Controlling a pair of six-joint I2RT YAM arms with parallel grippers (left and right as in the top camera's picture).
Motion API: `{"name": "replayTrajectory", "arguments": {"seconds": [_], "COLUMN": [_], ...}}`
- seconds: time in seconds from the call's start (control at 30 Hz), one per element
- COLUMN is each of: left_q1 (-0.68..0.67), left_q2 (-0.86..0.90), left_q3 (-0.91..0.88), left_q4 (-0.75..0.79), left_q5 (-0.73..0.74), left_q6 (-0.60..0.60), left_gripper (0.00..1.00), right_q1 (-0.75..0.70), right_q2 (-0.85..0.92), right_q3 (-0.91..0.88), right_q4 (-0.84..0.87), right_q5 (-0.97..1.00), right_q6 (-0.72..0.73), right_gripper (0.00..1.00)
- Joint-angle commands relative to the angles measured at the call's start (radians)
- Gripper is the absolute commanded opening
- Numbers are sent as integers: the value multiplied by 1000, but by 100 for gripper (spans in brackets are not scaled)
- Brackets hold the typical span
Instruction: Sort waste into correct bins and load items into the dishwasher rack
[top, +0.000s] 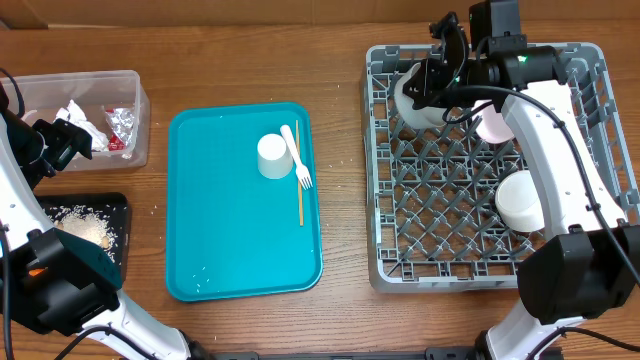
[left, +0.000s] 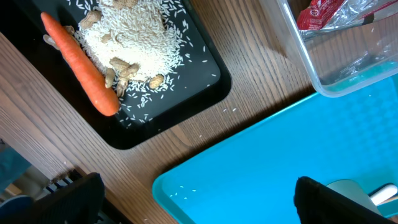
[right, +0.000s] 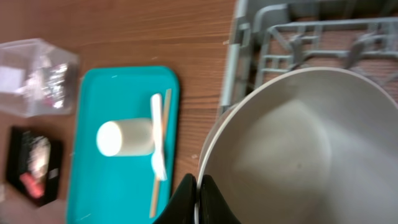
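1. Bowl (right: 298, 143) rim pinched tight by right gripper (right: 198, 198), at rack (right: 245, 56) corner, likely to seat it there.
2. Left gripper (left: 196, 205) gapes wide, empty, left of tray (left: 261, 168) with cup (left: 348, 190), probably next.
3. Fork (top: 298, 160), stick (top: 299, 200) lie beside it.

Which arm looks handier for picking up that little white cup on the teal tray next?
Probably left: the left hand is open near the teal tray, the cup in its view; the right hand is shut on a bowl at the rack.
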Motion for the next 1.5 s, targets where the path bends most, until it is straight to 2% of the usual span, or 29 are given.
{"name": "replayTrajectory", "arguments": {"seconds": [0.0, 0.53, 0.73, 1.13, 1.47], "left_q1": [-2, -2, -2, -2, -2], "left_q2": [-25, -25, -25, -25, -25], "left_q3": [18, 18, 18, 18, 18], "left_q4": [-2, -2, -2, -2, -2], "left_q5": [-13, -13, -13, -13, -13], "left_q6": [-21, -21, -21, -21, -21], "left_gripper": [100, 100, 100, 100, 100], "right_q1": [2, 2, -4, -152, -195], "right_q2": [-21, 42, 77, 94, 146], "right_q3": [10, -89, -91, -92, -93], "right_q4": [2, 68, 75, 82, 60], "right_q5": [-146, -296, -297, -368, -368], "right_q6": [-3, -2, 2, 8, 1], "right_gripper": [4, 4, 4, 4, 5]}}
